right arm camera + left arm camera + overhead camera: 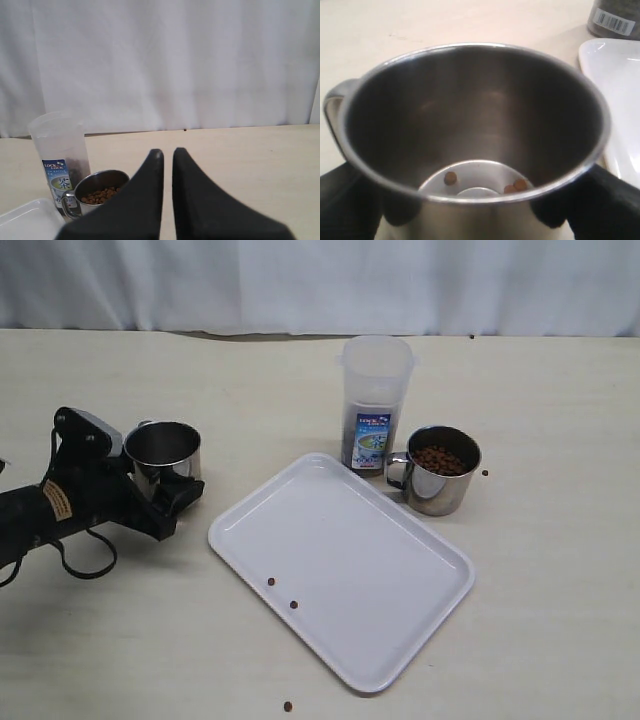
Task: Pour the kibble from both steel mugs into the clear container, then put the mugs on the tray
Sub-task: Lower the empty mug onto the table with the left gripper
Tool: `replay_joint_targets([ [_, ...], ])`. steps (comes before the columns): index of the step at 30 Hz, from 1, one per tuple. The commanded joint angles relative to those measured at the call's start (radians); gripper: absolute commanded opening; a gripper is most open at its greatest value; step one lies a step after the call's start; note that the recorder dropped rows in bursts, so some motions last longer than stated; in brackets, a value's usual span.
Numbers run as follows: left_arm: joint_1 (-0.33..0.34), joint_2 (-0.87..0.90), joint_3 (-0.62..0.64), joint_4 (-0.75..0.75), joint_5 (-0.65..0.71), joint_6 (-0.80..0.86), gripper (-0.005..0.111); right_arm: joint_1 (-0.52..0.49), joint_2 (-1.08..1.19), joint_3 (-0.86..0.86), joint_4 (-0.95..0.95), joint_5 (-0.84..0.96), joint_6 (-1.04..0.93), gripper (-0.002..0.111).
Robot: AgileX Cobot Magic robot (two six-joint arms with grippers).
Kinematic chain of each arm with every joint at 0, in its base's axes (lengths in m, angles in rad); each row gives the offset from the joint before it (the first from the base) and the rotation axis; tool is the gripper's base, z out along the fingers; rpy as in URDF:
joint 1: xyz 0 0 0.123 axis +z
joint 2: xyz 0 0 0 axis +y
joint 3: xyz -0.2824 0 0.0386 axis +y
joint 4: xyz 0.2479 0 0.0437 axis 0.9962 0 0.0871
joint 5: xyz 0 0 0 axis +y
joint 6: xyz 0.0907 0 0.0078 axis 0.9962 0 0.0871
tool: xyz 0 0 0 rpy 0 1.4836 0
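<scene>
One steel mug (163,448) is upright left of the tray (400,600), with my left gripper (152,485) shut around its body. In the left wrist view this mug (475,115) fills the frame, with only three kibble pellets (450,178) on its bottom and black fingers (600,200) at both sides. The second steel mug (440,472) stands right of the clear container (376,390) and holds kibble (440,459). The container has dark kibble low inside. My right gripper (167,155) is shut with nothing in it, away from that mug (97,192); it is outside the exterior view.
Loose pellets lie on the tray (270,581) and on the table in front of it (287,706) and beside the right mug (485,473). A white curtain (320,280) closes off the far edge of the table.
</scene>
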Motion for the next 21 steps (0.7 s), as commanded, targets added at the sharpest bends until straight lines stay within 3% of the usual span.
replay_joint_targets([
  [1,0.001,-0.001,-0.002,0.0,0.04,0.016,0.013,0.004,-0.003,0.003,0.002,-0.001,-0.009,0.005],
  [3,0.001,-0.001,-0.002,0.0,0.047,0.018,0.028,0.004,-0.003,0.003,0.002,-0.001,-0.009,0.005],
  [8,0.001,-0.001,-0.002,0.153,0.1,0.0,0.087,0.004,-0.003,0.003,0.002,-0.001,-0.009,0.005],
  [10,0.001,-0.001,-0.002,0.167,0.11,0.003,0.105,0.004,-0.003,0.003,0.002,-0.001,-0.009,0.005],
  [21,0.001,-0.114,-0.002,0.178,0.265,-0.06,0.105,0.004,-0.003,0.003,0.002,-0.001,-0.009,0.005],
])
